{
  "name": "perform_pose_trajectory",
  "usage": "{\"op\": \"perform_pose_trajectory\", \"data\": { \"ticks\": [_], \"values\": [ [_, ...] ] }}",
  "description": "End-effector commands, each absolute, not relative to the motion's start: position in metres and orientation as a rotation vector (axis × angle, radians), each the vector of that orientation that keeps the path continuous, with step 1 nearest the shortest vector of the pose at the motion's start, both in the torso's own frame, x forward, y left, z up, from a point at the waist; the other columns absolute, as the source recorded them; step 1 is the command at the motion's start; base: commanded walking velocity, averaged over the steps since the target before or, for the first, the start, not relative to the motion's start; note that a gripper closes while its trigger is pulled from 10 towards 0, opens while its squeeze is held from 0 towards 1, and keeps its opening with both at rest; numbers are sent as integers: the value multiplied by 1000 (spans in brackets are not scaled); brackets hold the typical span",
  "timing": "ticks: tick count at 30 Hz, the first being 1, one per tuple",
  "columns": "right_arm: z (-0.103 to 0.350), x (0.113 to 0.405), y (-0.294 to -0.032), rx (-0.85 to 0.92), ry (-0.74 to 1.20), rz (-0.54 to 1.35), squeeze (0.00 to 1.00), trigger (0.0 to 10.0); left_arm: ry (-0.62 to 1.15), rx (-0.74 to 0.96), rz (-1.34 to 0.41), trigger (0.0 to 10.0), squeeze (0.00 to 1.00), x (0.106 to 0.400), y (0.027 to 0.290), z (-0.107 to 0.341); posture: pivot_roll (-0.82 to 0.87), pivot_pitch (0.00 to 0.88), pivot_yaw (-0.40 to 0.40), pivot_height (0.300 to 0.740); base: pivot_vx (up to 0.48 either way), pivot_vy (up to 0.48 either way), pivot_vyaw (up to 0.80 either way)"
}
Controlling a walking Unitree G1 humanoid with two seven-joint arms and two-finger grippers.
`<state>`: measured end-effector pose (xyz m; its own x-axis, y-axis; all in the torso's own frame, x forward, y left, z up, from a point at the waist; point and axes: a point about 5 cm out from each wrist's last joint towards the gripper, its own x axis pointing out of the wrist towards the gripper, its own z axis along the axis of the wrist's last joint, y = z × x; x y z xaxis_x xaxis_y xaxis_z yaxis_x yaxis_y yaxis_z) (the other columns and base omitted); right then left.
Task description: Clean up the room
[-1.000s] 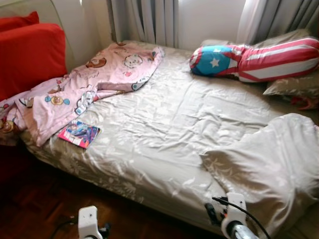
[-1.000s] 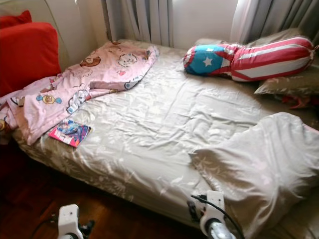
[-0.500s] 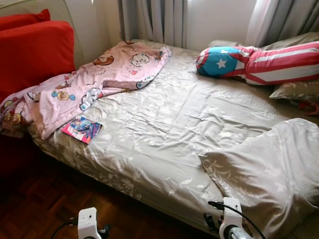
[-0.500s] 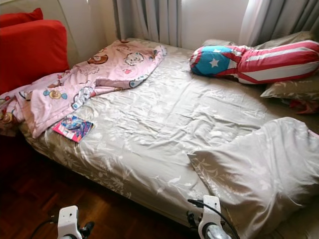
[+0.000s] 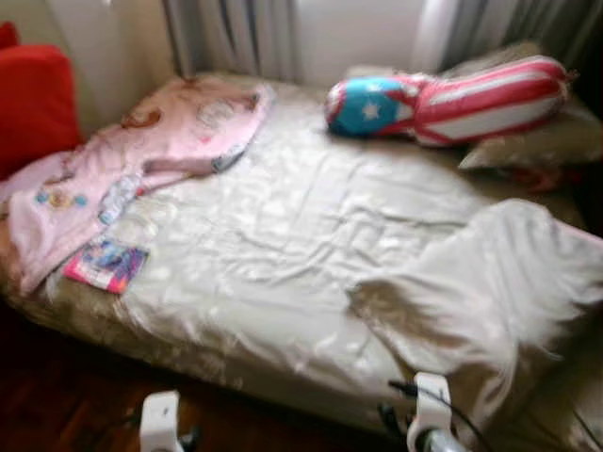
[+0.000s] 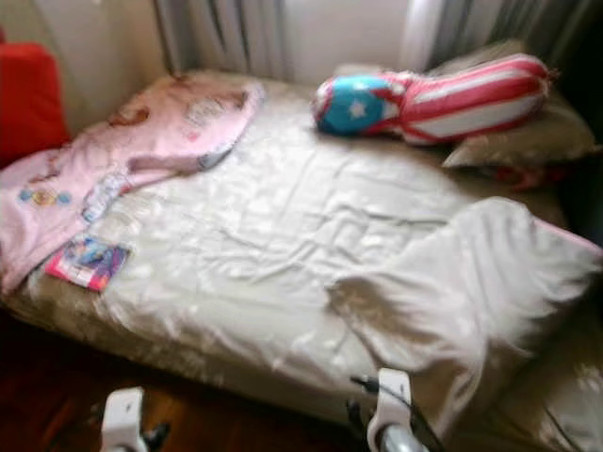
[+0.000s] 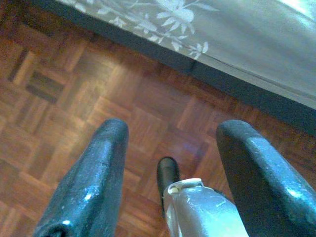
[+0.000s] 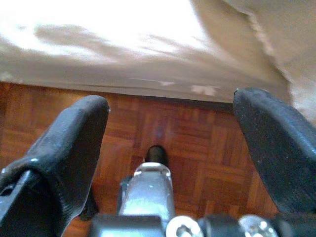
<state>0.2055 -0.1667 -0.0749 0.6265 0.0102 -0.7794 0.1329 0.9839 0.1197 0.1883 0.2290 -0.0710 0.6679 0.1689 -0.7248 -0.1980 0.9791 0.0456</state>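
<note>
**Robot stands at the side of an untidy bed**

The head views are blurred. A bed [image 5: 311, 235] with a shiny beige sheet is in front of the robot. A pink blanket [image 5: 141, 160] with cartoon prints lies crumpled along the left side of the bed, and it reaches toward the curtains [image 5: 236, 38] at the far end. Just beside its near edge, a small colourful book [image 5: 104, 266] lies flat on the sheet. At the far right there is a long cushion [image 5: 452, 99] with red and white stripes and a blue end with a star. It rests against a beige pillow [image 5: 537, 146]. A beige duvet [image 5: 490, 292] is bunched on the near right corner of the bed. A red cushion [image 5: 33, 104] stands at the far left.

Both arms hang low over the wooden parquet floor [image 7: 59, 98], near the edge of the bed. The left gripper [image 7: 170, 168] has its two fingers spread apart and holds nothing. The right gripper [image 8: 170, 143] is also spread wide and empty, and the edge of the sheet is above it in its wrist view.
</note>
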Motion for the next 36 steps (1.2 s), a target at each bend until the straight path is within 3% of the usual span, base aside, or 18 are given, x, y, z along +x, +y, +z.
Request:
{"op": "perform_pose_trajectory", "data": {
  "ticks": [1, 13, 19, 26, 36],
  "values": [
    [-76, 201, -175, 176, 895, -107, 0, 10000, 831, -49, 193, 10000, 0, 186, 222, -74, -63, 46, 10, 740, 0, 0, -706],
    [-87, 178, -181, 157, 934, -121, 0, 10000, 891, -66, 178, 10000, 0, 161, 215, -87, -82, 66, -11, 740, 0, 0, -704],
    [-93, 158, -195, 135, 951, -138, 0, 10000, 927, -88, 177, 10000, 0, 139, 203, -96, -90, 88, -33, 740, 0, 0, 0],
    [-96, 143, -203, 129, 955, -137, 0, 10000, 957, -71, 135, 10000, 0, 124, 194, -102, -105, 93, -1, 740, 0, 0, 0],
    [-98, 145, -184, 137, 949, -80, 0, 10000, 941, -61, 186, 10000, 0, 123, 213, -99, -101, 80, -13, 740, 0, 0, 0]
  ]
}}
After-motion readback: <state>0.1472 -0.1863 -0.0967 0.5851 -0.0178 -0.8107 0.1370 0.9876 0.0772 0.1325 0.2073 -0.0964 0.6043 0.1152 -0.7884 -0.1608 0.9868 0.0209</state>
